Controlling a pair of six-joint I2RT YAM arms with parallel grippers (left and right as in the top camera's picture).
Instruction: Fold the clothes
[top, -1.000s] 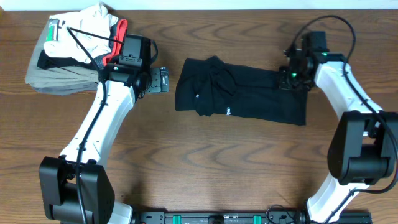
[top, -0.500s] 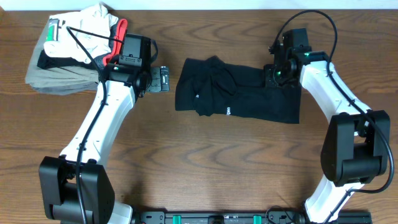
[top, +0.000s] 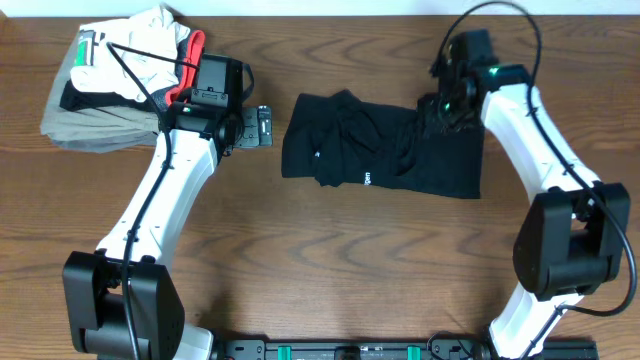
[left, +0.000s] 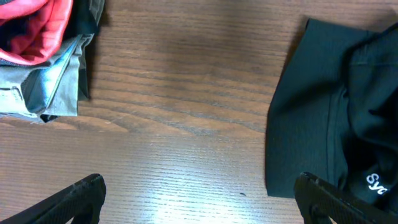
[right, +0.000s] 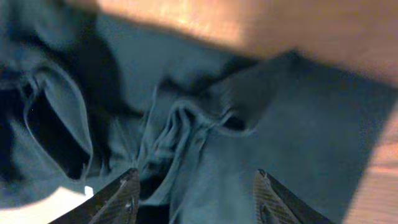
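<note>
The clothes, a black top (top: 380, 160), lie in a long strip at the middle back of the table, with a small white logo on the near fold. My right gripper (top: 440, 115) hovers over its bunched back edge. In the right wrist view the right gripper (right: 196, 186) is open, its fingers apart above rumpled black fabric (right: 298, 137) and gripping nothing. My left gripper (top: 262, 127) stands wide open over bare wood just left of the top. In the left wrist view the top's edge (left: 323, 112) shows beyond the left gripper's right finger.
A pile of folded khaki, white and red-trimmed garments (top: 120, 85) sits at the back left corner, and its edge (left: 43, 62) shows in the left wrist view. The wooden table (top: 330, 260) stretches toward the front between the two arm bases.
The right gripper carried the top's right end leftward and toward the back, then opened and let the fabric go. The cloth now bunches under it. The left arm has not moved.
</note>
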